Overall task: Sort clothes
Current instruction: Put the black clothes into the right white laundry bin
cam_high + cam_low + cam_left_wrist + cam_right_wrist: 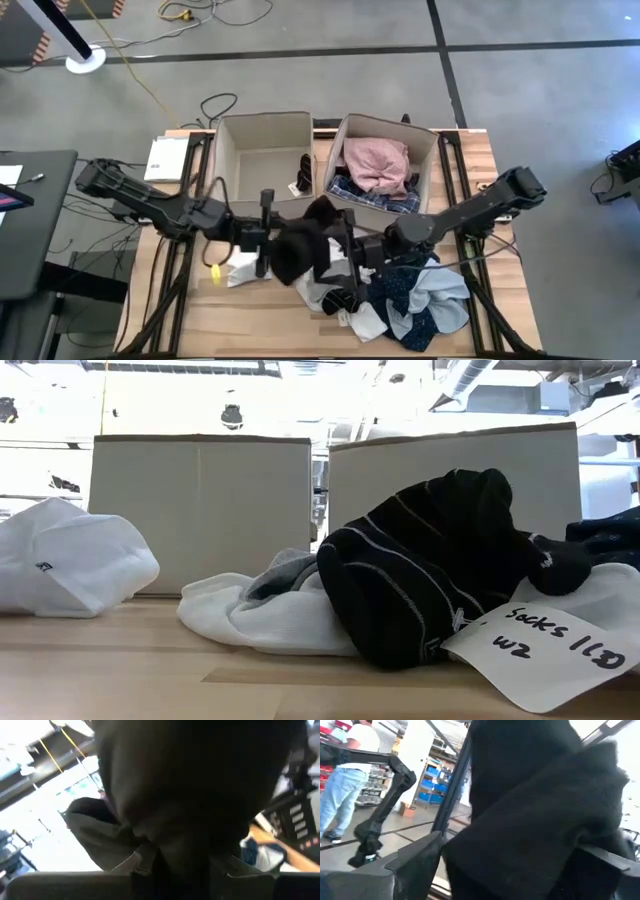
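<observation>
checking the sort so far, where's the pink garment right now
In the high view the pink garment lies in the right-hand beige box, at the table's far edge, on top of a blue plaid garment, beyond the right gripper.

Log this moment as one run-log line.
left gripper: shut on black garment | right gripper: open at black garment | garment: held above table

Left box [262, 150] nearly bare; right box [385, 135] heaped with clothes [378, 165].
</observation>
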### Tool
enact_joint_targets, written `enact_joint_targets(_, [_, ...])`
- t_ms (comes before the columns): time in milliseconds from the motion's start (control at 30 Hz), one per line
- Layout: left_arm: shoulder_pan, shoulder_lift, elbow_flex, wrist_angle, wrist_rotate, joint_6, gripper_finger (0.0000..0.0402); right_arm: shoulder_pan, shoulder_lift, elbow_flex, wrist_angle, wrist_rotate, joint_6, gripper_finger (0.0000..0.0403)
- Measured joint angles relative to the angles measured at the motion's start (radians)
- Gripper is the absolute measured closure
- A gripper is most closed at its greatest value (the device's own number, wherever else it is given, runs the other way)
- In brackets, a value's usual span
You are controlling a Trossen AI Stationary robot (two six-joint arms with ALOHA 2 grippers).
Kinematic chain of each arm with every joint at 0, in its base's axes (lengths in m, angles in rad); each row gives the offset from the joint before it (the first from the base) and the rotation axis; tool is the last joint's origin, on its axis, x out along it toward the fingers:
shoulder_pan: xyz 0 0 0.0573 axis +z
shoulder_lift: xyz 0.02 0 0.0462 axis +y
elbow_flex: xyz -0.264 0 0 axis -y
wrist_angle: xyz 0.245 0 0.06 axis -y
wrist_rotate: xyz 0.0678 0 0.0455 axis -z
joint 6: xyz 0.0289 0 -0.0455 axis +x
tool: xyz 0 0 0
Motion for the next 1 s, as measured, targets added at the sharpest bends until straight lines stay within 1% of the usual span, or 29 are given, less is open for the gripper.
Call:
enact_joint_targets(67, [-0.001,0.009,-0.003,-0.008,0.000,0.005,0.0321,-0.007,0.003,0.001,-0.012,0.001,-0.001,0.0010])
enact_joint_targets(167, [-0.005,0.014,-0.005,-0.015,0.036,0.012,0.0322,-0.019,0.003,0.003,-0.040,0.014,0.010,0.0012])
enact_joint_targets(300, [-0.005,0.012,-0.005,0.001,0.050,0.007,0.0323,-0.027,0.001,0.005,-0.049,0.024,0.015,0.0012])
enact_joint_targets(400, [-0.005,0.012,-0.005,-0.001,0.053,0.007,0.0323,-0.037,0.002,0.005,-0.080,0.073,0.015,0.0014])
enact_joint_targets(467, [-0.005,0.013,-0.005,0.000,0.054,0.003,0.0323,-0.049,0.001,0.005,-0.111,0.120,0.021,0.0020])
enact_joint_targets(567, [-0.005,0.013,-0.006,0.001,0.055,-0.004,0.0323,-0.064,0.001,0.005,-0.134,0.138,0.041,0.0044])
enact_joint_targets(667, [-0.005,0.013,-0.006,0.003,0.057,-0.013,0.0323,-0.068,0.001,0.006,-0.139,0.153,0.039,0.0091])
enact_joint_targets(767, [-0.005,0.012,-0.006,-0.005,0.057,-0.022,0.0323,-0.067,0.001,0.005,-0.144,0.177,0.012,0.0157])
enact_joint_targets(933, [-0.005,0.009,-0.006,-0.014,0.057,-0.044,0.0323,-0.065,0.000,0.005,-0.146,0.192,-0.020,0.0304])
enact_joint_targets(967, [-0.005,0.008,-0.006,-0.018,0.052,-0.045,0.0317,-0.065,0.000,0.005,-0.146,0.193,-0.029,0.0331])
enact_joint_targets(1000, [-0.006,0.008,-0.006,-0.023,0.040,-0.046,0.0301,-0.063,0.000,0.004,-0.146,0.196,-0.041,0.0352])
